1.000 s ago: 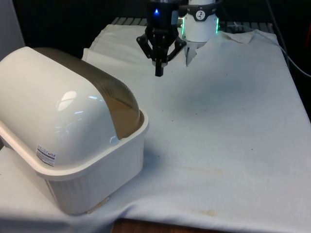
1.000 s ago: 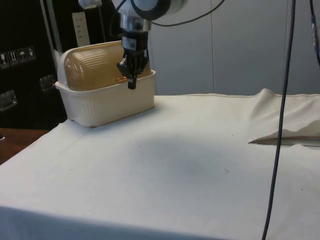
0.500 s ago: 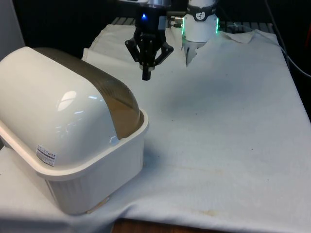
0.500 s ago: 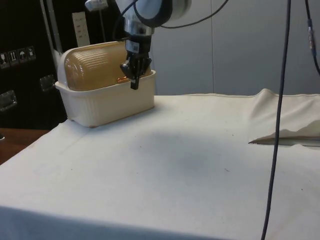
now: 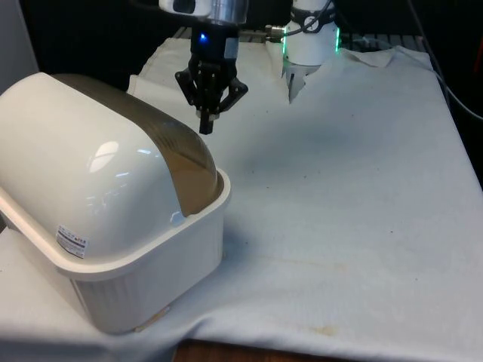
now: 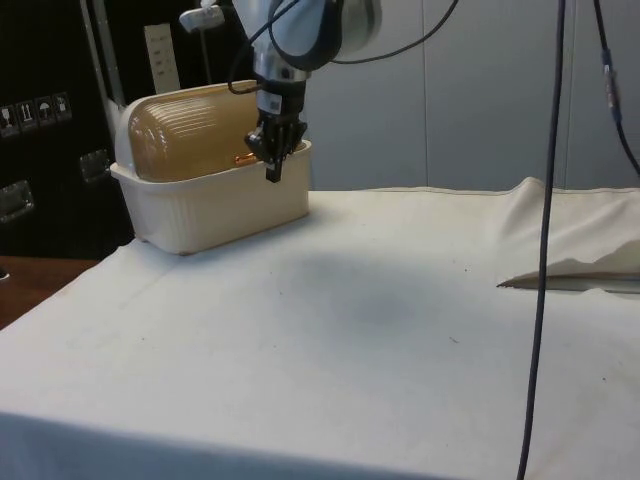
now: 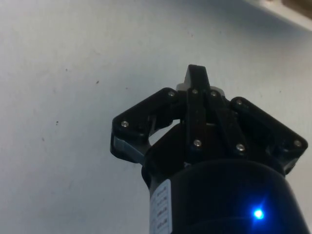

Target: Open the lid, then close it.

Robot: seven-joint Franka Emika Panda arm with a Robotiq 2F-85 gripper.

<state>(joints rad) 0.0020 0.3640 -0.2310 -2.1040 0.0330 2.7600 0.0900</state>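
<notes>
We see the bread box (image 5: 113, 226) standing at the front view's left, near the edge of the surface (image 5: 347, 196), which lies under a white cloth (image 5: 362, 249). It has a cream ribbed base and a rounded top, and its translucent brownish lid (image 5: 177, 154) curves down to meet the rim of the base (so the box reads as closed). In the side view the lid (image 6: 190, 135) shows its ribbed amber face, with a small orange patch low on it, near the rim.

The tool (image 5: 205, 127) hangs in the air on the white arm (image 6: 310, 25), pointing downward, above the cloth and just beside the lid's upper edge, apart from it. In the side view the tool (image 6: 273, 175) overlaps the box's right end, at about the height of the rim. Its fingers (image 7: 196, 80) are pressed together and pinch nothing, as we see from the wrist view, with bare cloth beneath them.
</notes>
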